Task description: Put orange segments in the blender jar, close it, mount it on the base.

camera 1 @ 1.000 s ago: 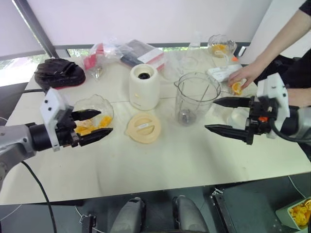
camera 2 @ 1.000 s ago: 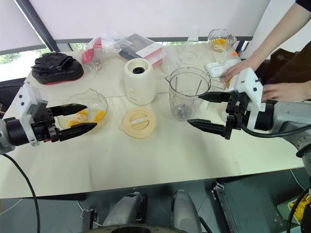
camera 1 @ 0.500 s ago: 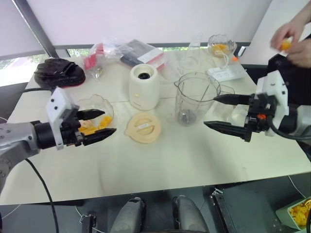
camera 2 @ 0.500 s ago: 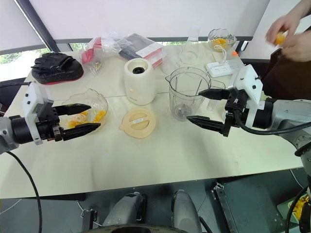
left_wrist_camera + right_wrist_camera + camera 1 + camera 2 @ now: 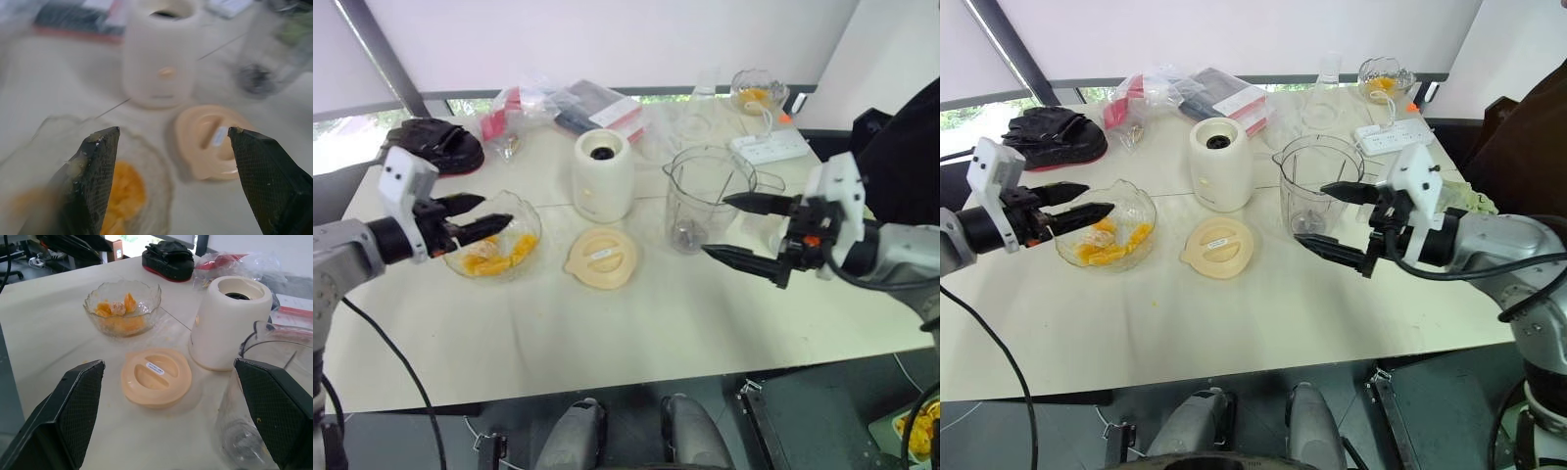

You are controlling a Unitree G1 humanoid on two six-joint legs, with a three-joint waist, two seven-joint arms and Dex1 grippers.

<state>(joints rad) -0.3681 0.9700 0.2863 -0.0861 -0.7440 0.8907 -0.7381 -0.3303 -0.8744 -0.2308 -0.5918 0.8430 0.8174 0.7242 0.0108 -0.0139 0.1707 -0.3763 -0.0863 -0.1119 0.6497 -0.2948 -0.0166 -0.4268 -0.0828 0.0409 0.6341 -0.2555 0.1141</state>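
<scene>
Over glass bowl [image 5: 514, 250]: left gripper [image 5: 487, 223] moved, person's hand gone.

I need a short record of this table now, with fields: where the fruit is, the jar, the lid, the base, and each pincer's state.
fruit: orange segments lie in a glass bowl
jar: blender jar upright on the table, no fruit inside, no lid on
lid: cream lid flat on the table, between bowl and jar
base: white base stands apart, left of the jar
left pincer: open, over the bowl, holds nothing
right pincer: open, in front of the jar, holds nothing
</scene>
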